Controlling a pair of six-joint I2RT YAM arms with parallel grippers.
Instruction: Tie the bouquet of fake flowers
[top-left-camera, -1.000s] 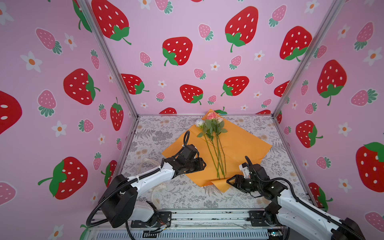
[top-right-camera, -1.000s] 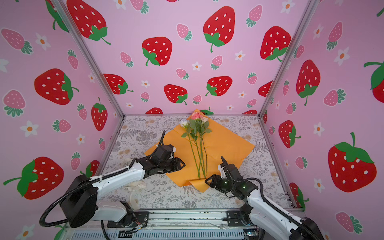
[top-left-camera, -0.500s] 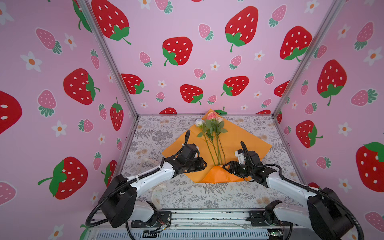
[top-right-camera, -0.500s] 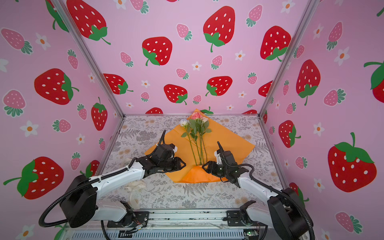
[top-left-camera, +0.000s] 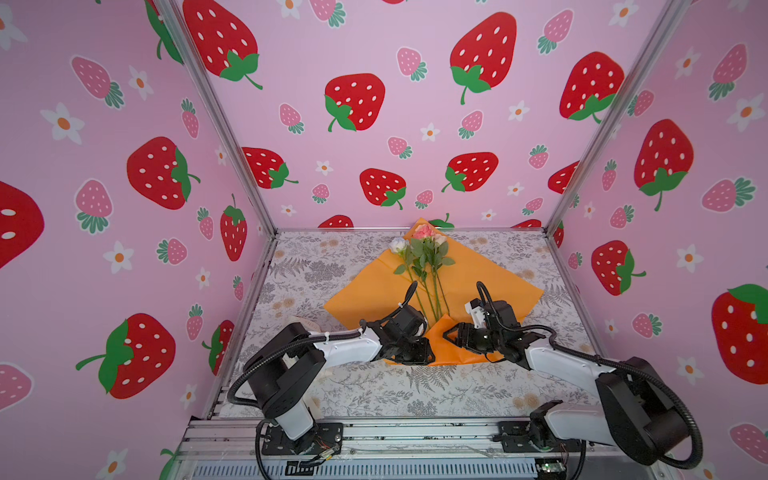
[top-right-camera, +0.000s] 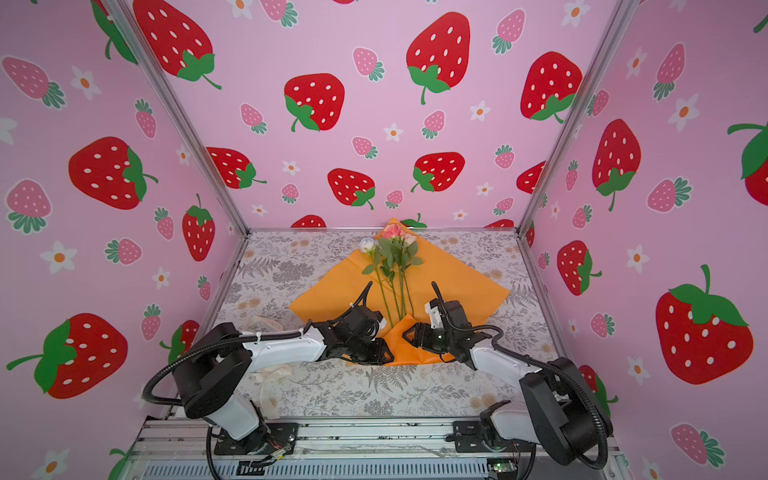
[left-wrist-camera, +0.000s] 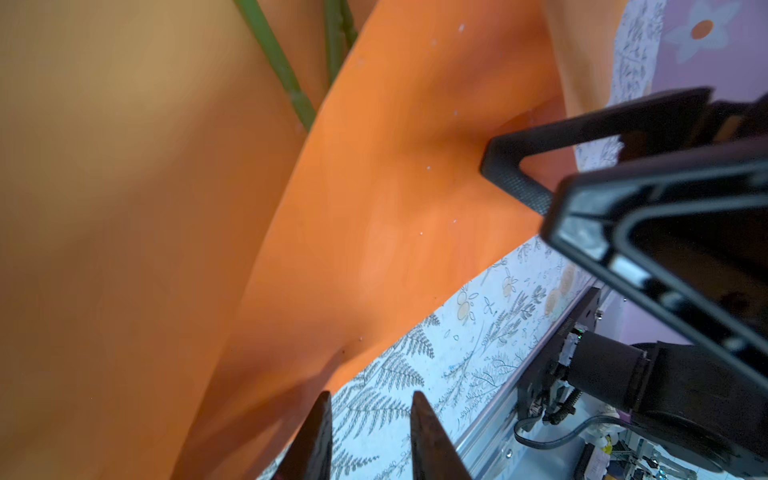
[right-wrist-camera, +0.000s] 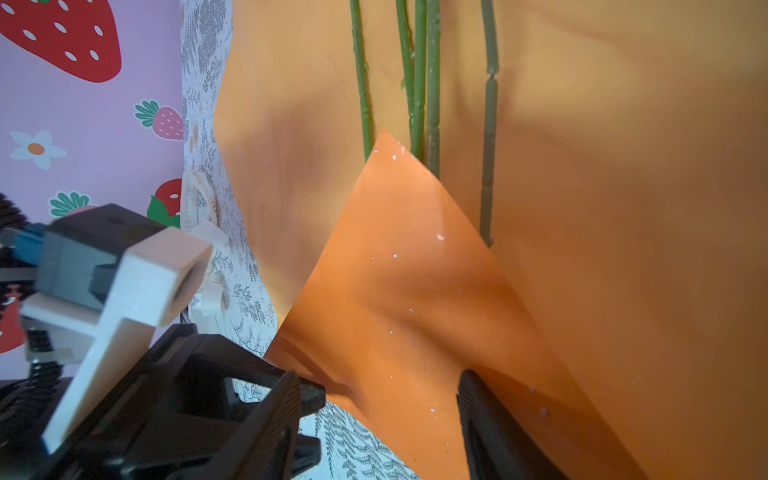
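Bouquet of fake flowers (top-left-camera: 426, 255) lies flat on the orange wrapping paper (top-left-camera: 365, 291), which sits mid-desk (top-left-camera: 374, 395). Heads point at the back wall, stems run toward the arms. The paper's near corner (top-left-camera: 438, 345) stands folded up over the stem ends, likely so the cut ends get covered before the sides wrap in. Right claw (top-left-camera: 452, 334) works this flap from the right. Its jaws stand well apart, and in the left wrist view one finger (left-wrist-camera: 509, 176) presses into the flap and dents it. This looks like a push to hold the fold, not a pinch. Left claw (left-wrist-camera: 371, 419) sits low at the flap's left edge, tips narrowly apart with only the desk's leafy cloth showing between them, so nothing is gripped. The edge of the paper lies just beside one tip, which suggests it is lined up to catch that edge. Cream ribbon (right-wrist-camera: 198, 198) rests on the desk near the left arm, apart from the paper and untouched. Judged from that, this is wrapping work and the tie is not yet begun. Risk: thin paper may spring back once the pressing finger lifts.
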